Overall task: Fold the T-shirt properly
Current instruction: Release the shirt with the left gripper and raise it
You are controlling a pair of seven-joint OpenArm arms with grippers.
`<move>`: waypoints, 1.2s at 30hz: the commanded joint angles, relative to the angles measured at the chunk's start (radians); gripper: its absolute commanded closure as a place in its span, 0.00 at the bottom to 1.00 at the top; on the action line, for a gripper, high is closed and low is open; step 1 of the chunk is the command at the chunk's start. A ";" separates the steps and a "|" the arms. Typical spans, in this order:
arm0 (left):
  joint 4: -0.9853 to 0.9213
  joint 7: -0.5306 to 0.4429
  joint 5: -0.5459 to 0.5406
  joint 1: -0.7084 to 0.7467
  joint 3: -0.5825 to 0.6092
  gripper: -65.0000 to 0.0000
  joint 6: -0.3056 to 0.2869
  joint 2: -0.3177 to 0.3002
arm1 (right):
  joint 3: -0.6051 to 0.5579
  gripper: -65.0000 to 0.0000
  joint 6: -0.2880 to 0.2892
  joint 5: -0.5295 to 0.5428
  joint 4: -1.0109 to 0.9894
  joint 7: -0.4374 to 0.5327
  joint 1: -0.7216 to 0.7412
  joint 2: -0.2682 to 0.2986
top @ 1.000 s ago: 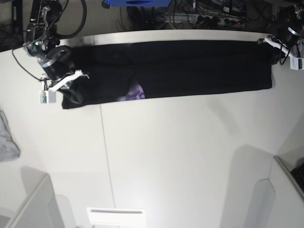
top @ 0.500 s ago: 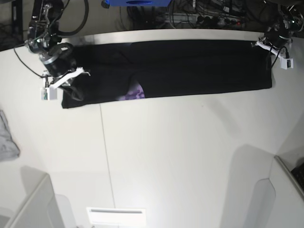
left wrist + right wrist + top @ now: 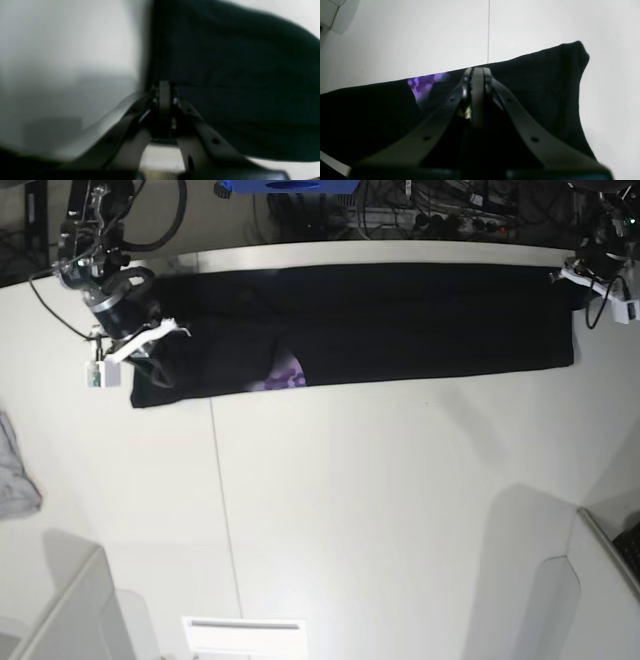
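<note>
The black T-shirt (image 3: 400, 320) lies folded into a long flat band along the far side of the table, with a bit of purple print (image 3: 287, 377) showing at its near edge. My right gripper (image 3: 152, 365) hovers over the band's left end. In the right wrist view its jaws (image 3: 477, 71) are shut, with the black cloth (image 3: 545, 87) and print (image 3: 425, 82) beneath; I see no cloth pinched. My left gripper (image 3: 580, 285) is at the band's far right corner. The blurred left wrist view shows it (image 3: 164, 83) shut at the edge of the cloth (image 3: 237, 87).
A small grey cloth (image 3: 15, 470) lies at the table's left edge. White bins stand at the lower left (image 3: 70, 610) and lower right (image 3: 590, 580). A white slotted piece (image 3: 245, 630) sits at the near edge. Cables and a blue object (image 3: 290, 185) are beyond the far edge.
The arm at the shirt's right end swung in toward the corner, then back out to the right. The arm at the left end shifted slightly away. The T-shirt stayed flat.
</note>
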 commanded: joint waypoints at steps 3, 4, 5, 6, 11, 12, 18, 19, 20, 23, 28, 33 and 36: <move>0.097 -0.017 -0.016 0.012 -0.069 1.00 -0.091 -0.017 | 0.002 1.00 0.008 0.016 0.020 0.025 -0.007 0.009; 0.109 -0.017 -0.016 0.018 -0.089 1.00 -0.091 -0.017 | 0.001 1.00 0.008 0.016 0.020 0.025 -0.007 0.009; 0.115 -0.017 -0.016 0.022 -0.104 1.00 -0.091 -0.017 | 0.001 1.00 0.008 0.016 0.020 0.025 -0.007 0.009; 0.115 -0.017 -0.016 0.023 -0.121 1.00 -0.091 -0.017 | 0.001 1.00 0.008 0.016 0.020 0.025 -0.007 0.009; 0.043 -0.017 -0.016 0.015 -0.145 1.00 -0.091 -0.023 | -0.001 1.00 0.008 0.016 0.020 0.025 -0.007 0.009; 0.022 -0.017 -0.016 0.014 -0.144 0.92 -0.091 -0.023 | -0.001 1.00 0.008 0.016 0.020 0.025 -0.007 0.008; -0.072 -0.019 -0.016 -0.040 -0.142 0.19 -0.091 -0.019 | -0.003 1.00 0.008 0.016 0.020 0.024 -0.007 0.008; -0.082 -0.019 -0.016 -0.052 -0.142 0.17 -0.091 -0.019 | -0.003 1.00 0.008 0.016 0.020 0.024 -0.007 0.008; -0.095 -0.019 -0.016 -0.063 -0.141 0.18 -0.091 -0.019 | -0.003 1.00 0.008 0.016 0.020 0.024 -0.007 0.008; -0.127 -0.019 -0.014 -0.086 -0.083 0.19 -0.091 -0.023 | -0.003 1.00 0.008 0.016 0.020 0.024 -0.007 0.008; -0.176 -0.025 -0.010 -0.106 0.025 0.19 -0.091 -0.025 | -0.003 1.00 0.008 0.016 0.020 0.024 -0.007 0.008; -0.250 -0.025 -0.004 -0.133 0.039 0.20 -0.091 -0.022 | -0.003 1.00 0.008 0.016 0.020 0.024 -0.007 0.008; -0.267 -0.025 -0.004 -0.135 0.049 0.31 -0.091 -0.022 | -0.003 1.00 0.008 0.016 0.020 0.024 -0.007 0.008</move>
